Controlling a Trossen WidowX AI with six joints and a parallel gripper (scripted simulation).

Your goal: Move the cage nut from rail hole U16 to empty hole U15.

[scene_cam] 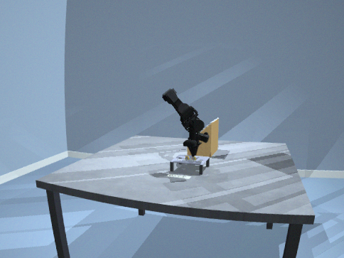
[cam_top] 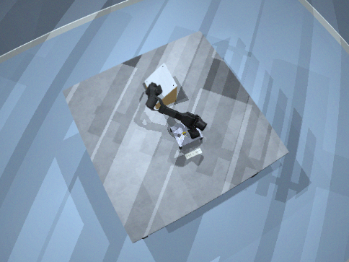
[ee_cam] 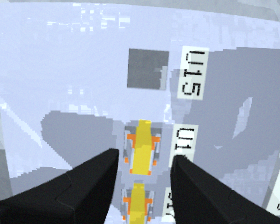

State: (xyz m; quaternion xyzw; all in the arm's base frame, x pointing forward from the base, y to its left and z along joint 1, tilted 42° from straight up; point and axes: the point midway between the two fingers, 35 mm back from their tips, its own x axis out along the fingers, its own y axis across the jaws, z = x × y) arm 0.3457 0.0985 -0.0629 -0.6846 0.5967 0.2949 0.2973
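The U16 cage nut (ee_cam: 143, 150), at six o'clock from hole U15 (ee_cam: 147, 69), is best straddled evenly by the partly spread, empty gripper (cam_top: 195, 133) (scene_cam: 192, 155) (ee_cam: 145, 161), clear of the lower nut (ee_cam: 137, 204). U15's vacancy is shown by the wrist view; the legs beneath the rail plate (cam_top: 192, 141) (scene_cam: 178, 160) (ee_cam: 65, 60) are shown by the exterior.
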